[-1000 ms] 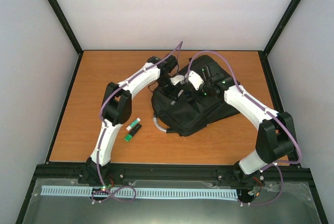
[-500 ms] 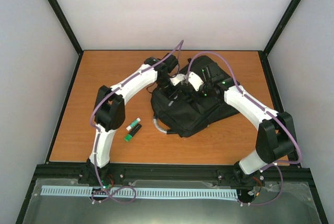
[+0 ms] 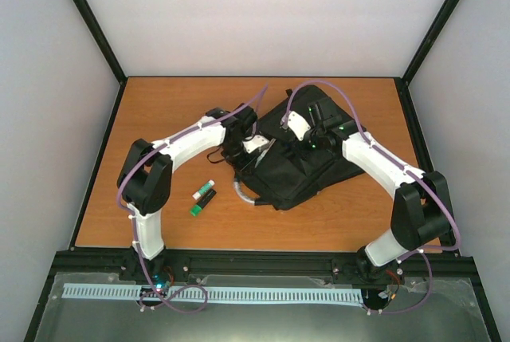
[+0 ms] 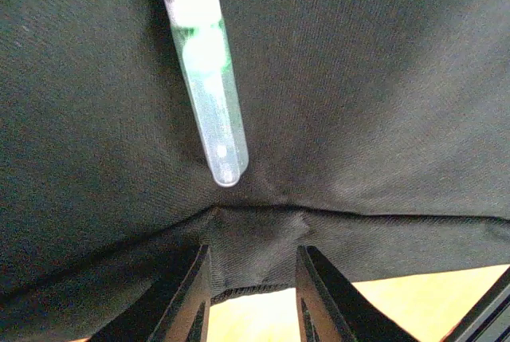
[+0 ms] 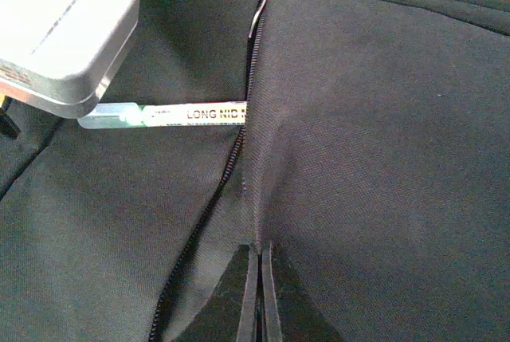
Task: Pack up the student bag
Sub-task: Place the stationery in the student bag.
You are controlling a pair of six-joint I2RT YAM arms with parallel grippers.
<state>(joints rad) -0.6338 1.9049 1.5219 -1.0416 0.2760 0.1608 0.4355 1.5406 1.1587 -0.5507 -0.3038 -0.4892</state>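
As arms [image 3: 191,131] arch over the student bag [image 3: 311,171]: left hand [image 4: 253,253] agape, right hand [image 5: 259,250] tight on fabric.

Black student bag [image 3: 307,173], orange-brown table [image 3: 159,119]

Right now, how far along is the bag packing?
Done: nothing fully inside that shows. In hand: a clear pen sits partway through the student bag's zipper slit; the right tool pinches the bag beside it, the left tool is open, off the pen. Left: two small sticks on the table.
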